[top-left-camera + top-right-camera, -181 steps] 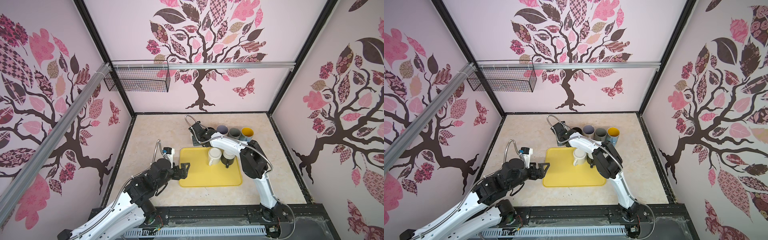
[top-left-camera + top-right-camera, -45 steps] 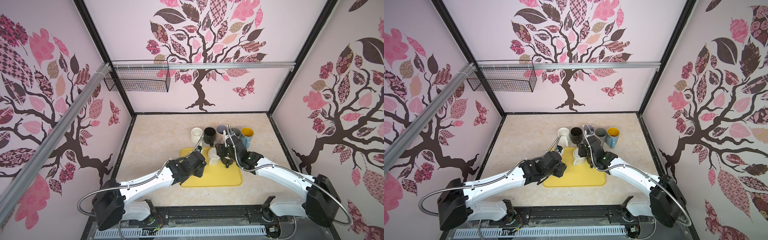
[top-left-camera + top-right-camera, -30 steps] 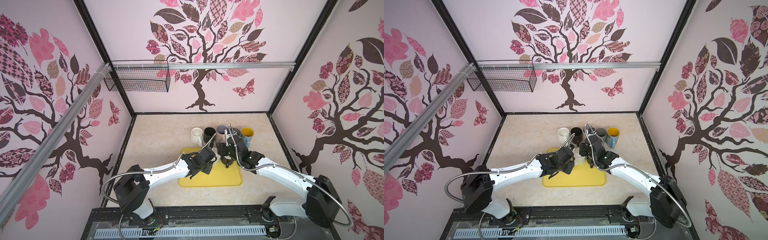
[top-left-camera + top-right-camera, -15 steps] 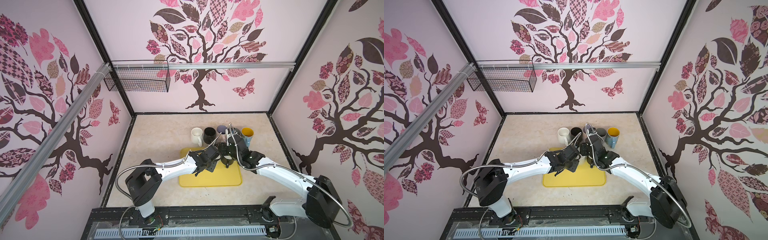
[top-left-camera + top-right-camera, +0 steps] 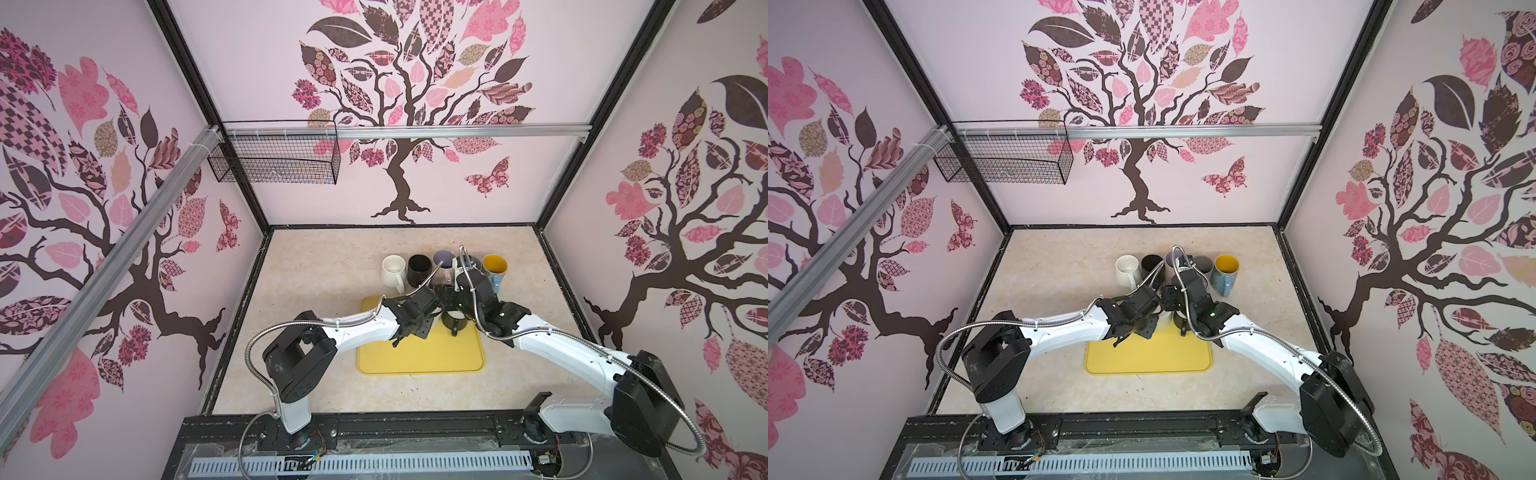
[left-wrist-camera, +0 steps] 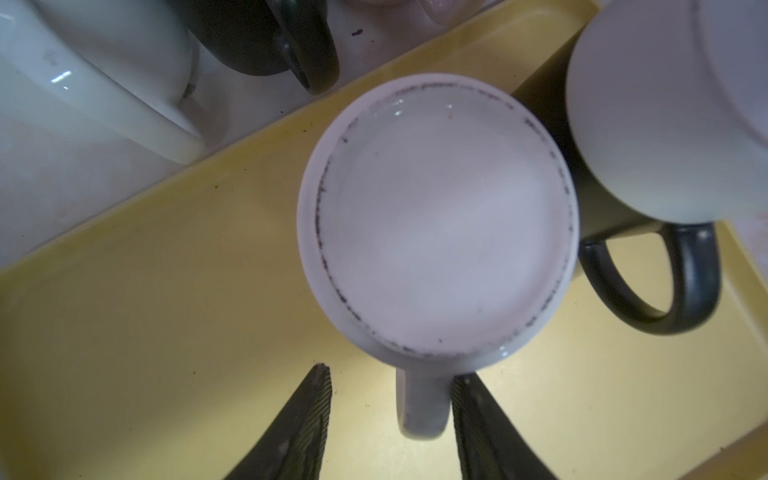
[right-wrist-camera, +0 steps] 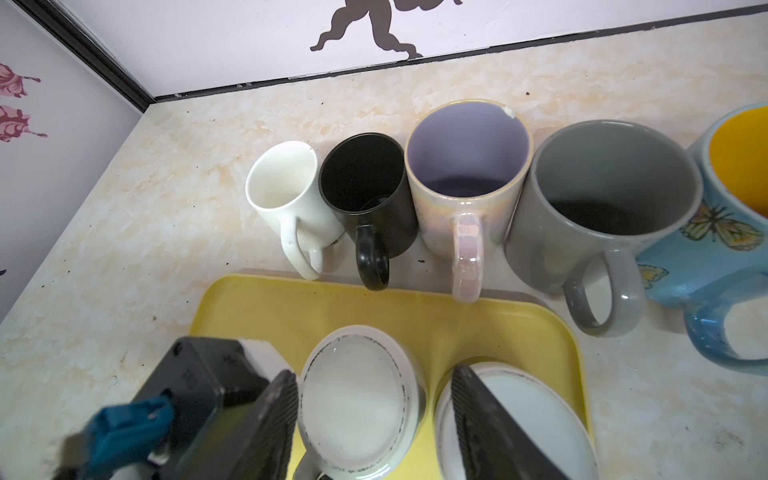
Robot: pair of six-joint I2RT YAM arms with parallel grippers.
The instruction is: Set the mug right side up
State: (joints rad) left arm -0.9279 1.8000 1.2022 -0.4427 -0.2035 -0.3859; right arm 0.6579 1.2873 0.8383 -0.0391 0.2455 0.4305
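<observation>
This is a robot test cell in a lab, dressed to look homely. Two white robot arms [image 5: 365, 328] are mounted on a black base rail [image 5: 415, 430] with a slotted cable duct [image 5: 353, 465] in front. Black frame posts [image 5: 197, 91] and aluminium rails [image 5: 457, 132] hold flat wall panels [image 5: 465, 208] printed with trees, and a wire basket [image 5: 274, 164] hangs from one rail. The marble-look tabletop [image 5: 324, 266] carries kitchen props: a yellow tray [image 5: 419, 357] and a row of mugs [image 7: 469, 187].
</observation>
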